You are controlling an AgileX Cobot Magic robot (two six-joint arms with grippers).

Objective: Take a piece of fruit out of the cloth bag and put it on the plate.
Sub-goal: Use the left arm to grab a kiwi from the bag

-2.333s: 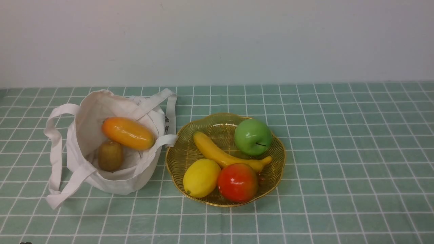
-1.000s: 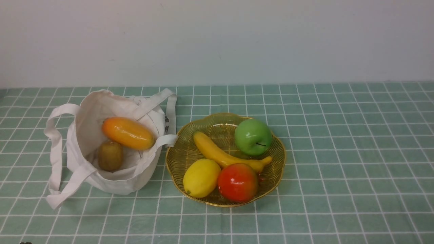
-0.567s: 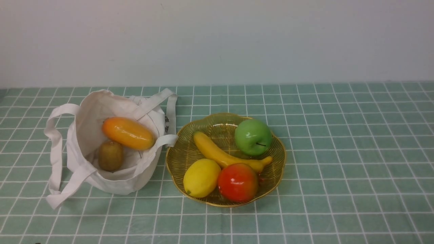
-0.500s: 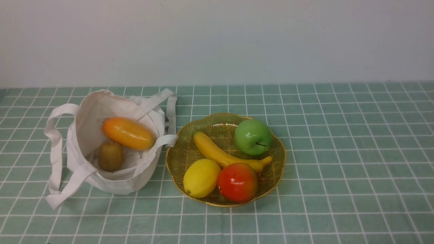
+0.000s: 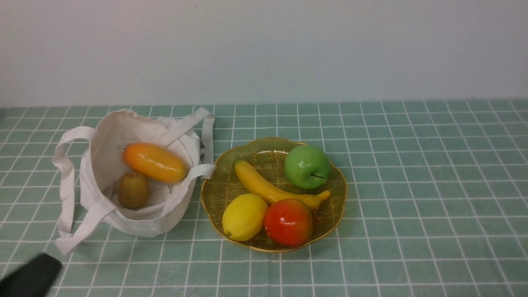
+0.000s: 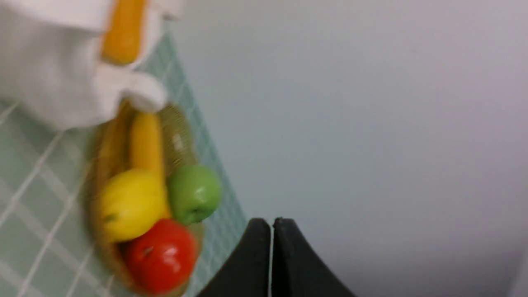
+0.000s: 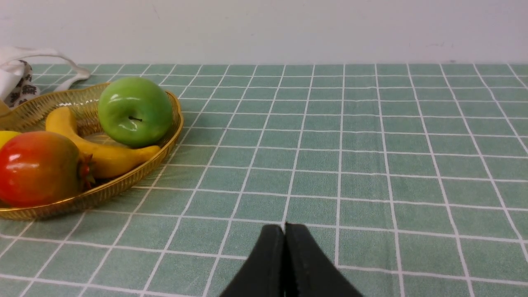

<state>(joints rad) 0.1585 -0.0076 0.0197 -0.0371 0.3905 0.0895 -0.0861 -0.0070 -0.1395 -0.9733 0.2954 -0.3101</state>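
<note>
The brown kiwi (image 5: 133, 189) lies inside the open off-white cloth bag (image 5: 136, 218) at the left, under an orange mango (image 5: 154, 162). The gold wire plate (image 5: 335, 206) stands right of the bag and holds a banana, a green apple, a lemon and a red fruit. My left gripper (image 5: 35, 274) shows as a dark blurred shape at the bottom left, in front of the bag and apart from it. In the left wrist view its jaws (image 6: 271, 222) are shut and empty. My right gripper (image 7: 284, 227) is shut and empty above the cloth, right of the plate (image 7: 173, 128).
The green checked tablecloth (image 5: 412, 185) covers the table up to a pale wall (image 5: 264, 49). The bag's long strap handles (image 5: 66, 194) trail over the cloth at the left and toward the plate.
My left gripper has come into the front view at the bottom left corner. The bag, the fruit and the plate stay in place.
</note>
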